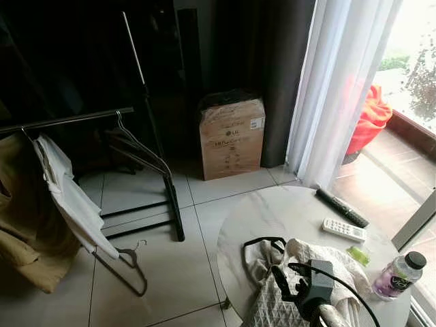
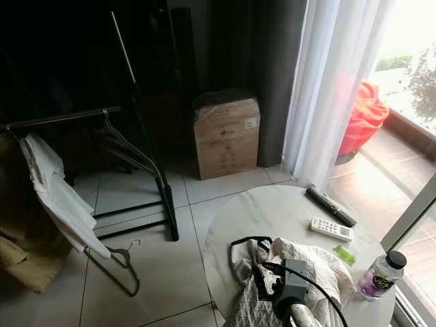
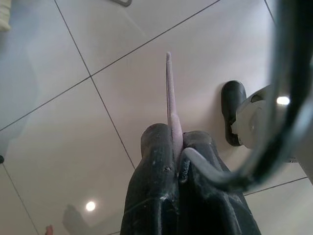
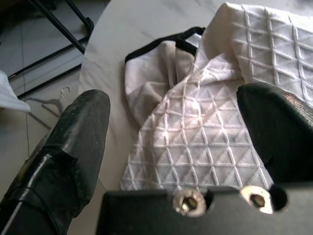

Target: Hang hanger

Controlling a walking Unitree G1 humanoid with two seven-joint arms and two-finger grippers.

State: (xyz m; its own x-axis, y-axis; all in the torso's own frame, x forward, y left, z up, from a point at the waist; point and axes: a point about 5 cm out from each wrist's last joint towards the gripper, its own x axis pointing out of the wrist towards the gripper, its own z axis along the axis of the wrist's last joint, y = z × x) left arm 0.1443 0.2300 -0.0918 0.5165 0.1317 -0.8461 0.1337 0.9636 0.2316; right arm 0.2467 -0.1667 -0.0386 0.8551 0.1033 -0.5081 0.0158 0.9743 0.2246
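Note:
A dark empty hanger (image 1: 139,148) hangs by its hook on the black rail (image 1: 68,120) of a clothes rack at the left. A white garment (image 1: 68,194) trails from the rail down to a second dark hanger (image 1: 131,264) lying on the floor tiles. On the round marble table (image 1: 272,211) lies a white quilted garment (image 4: 195,142) with black trim. My right gripper (image 1: 287,281) hovers just above it, open, its fingers (image 4: 73,147) spread wide. In the left wrist view my left gripper (image 3: 177,147) is low over the floor, shut on a thin pale pink hanger (image 3: 169,93).
A cardboard box (image 1: 231,138) stands against the dark back wall. White curtains (image 1: 340,88) hang at the right before a glass door. Two remotes (image 1: 343,218) and a bottle (image 1: 398,276) sit on the table's right side. The rack's black foot (image 1: 176,211) reaches toward the table.

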